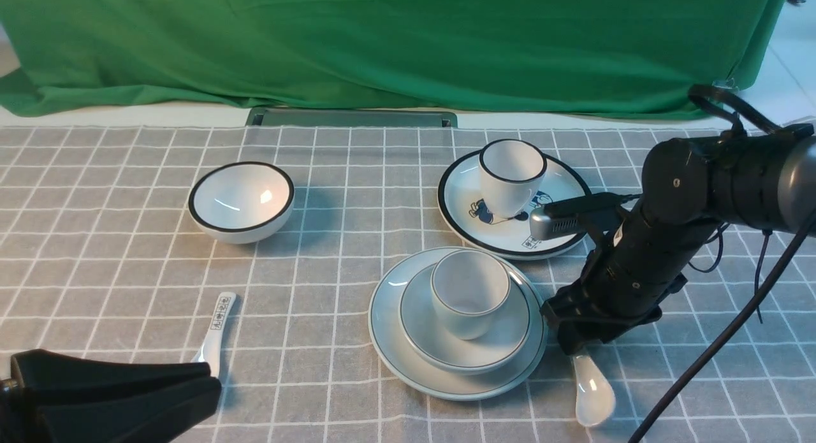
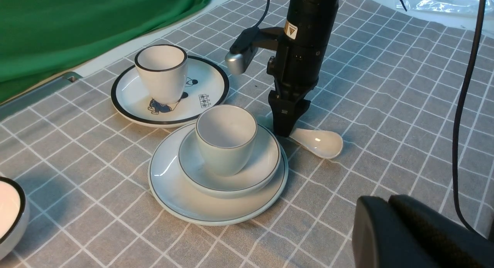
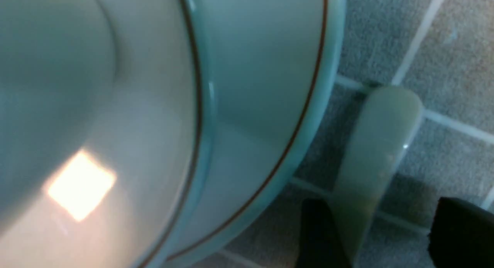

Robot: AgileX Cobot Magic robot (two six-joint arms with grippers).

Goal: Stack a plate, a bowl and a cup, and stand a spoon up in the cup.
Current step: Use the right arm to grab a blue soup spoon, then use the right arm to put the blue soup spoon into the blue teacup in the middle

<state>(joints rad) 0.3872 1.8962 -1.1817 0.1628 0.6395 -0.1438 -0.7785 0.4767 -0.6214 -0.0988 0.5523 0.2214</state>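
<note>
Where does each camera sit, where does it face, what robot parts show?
Front: between the arms, facing the green curtain; left pincer, right arm show.
Left wrist: on the left arm, facing the cup and right pincer; own pincer shows.
Right wrist: close above the plate rim and spoon; own fingers show.
Shared: all see plate and spoon.

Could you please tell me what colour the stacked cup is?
Pale greyish-white cup with a thin dark rim line, best seen in the left wrist view.
</note>
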